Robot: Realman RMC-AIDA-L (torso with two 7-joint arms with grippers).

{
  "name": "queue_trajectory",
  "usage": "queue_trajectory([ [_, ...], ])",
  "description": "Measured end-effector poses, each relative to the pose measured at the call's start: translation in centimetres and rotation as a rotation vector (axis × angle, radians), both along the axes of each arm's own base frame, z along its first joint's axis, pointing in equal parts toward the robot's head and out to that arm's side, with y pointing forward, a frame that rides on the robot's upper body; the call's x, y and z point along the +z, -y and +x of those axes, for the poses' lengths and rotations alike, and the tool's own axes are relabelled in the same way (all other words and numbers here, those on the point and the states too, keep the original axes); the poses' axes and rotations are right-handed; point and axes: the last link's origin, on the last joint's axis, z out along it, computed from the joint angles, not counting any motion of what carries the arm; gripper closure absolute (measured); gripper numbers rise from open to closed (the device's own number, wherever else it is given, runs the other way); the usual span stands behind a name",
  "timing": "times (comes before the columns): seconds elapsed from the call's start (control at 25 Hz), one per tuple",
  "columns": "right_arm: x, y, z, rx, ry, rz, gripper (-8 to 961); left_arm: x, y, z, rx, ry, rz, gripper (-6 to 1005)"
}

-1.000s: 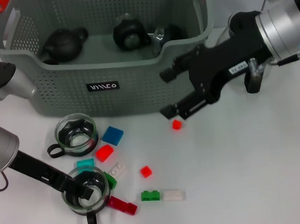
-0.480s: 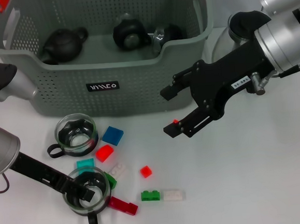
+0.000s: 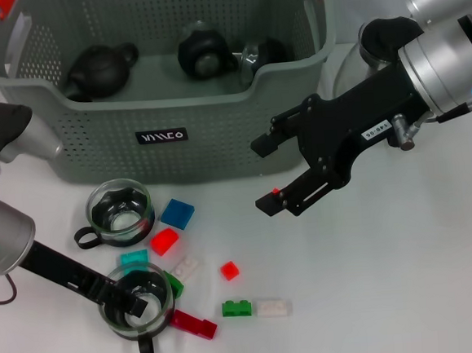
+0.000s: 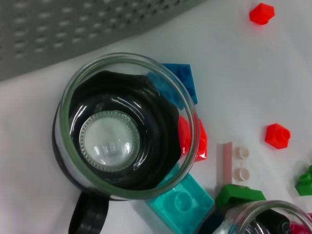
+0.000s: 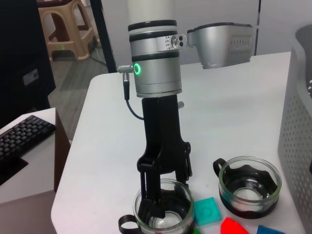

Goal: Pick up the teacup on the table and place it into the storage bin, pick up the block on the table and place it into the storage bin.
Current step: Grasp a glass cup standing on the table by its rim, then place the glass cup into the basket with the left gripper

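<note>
A glass teacup (image 3: 136,305) (image 5: 163,208) stands at the front left. My left gripper (image 3: 124,296) (image 5: 166,187) is open and straddles the cup's rim, one finger inside and one outside. Farther back stands a second teacup (image 3: 120,210) (image 4: 126,126) (image 5: 250,183). Beside the two cups lie several coloured blocks, among them a blue one (image 3: 177,212) (image 4: 183,80). A small red block (image 3: 276,192) peeks out at the lower finger of my right gripper (image 3: 262,176), which hangs open in front of the storage bin (image 3: 215,121).
The storage bin holds a black teapot (image 3: 97,69) and other dark pieces. A glass carafe (image 3: 373,43) stands behind my right arm. Green (image 3: 236,308), white (image 3: 273,308) and dark red (image 3: 192,323) blocks lie near the front edge.
My right gripper has come down and toward the front, so its lower finger now partly covers the small red block. The left gripper has stayed at the teacup's rim.
</note>
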Motion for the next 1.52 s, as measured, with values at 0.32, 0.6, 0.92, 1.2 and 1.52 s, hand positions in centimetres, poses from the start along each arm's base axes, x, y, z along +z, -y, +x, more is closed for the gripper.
queue_trajectory([
  [0.32, 0.0, -0.1, 0.1, 0.004, -0.003, 0.014, 39, -0.2, -0.1, 0.2, -0.005, -0.002, -0.007, 299],
  [0.6, 0.0, -0.2, 0.2, 0.008, -0.009, 0.024, 40, -0.5, -0.3, 0.3, -0.025, -0.034, -0.019, 556],
  [0.92, 0.1, -0.4, 0.1, 0.010, -0.011, 0.036, 40, -0.7, -0.6, 0.3, -0.033, -0.068, -0.008, 883],
  [1.2, 0.1, -0.5, 0.0, 0.013, -0.011, 0.040, 41, -0.8, -0.6, 0.5, -0.038, -0.071, -0.016, 940],
  [1.52, 0.2, -0.7, 0.0, 0.012, -0.012, 0.048, 63, 0.6, -0.1, 1.6, -0.047, -0.037, -0.036, 949],
])
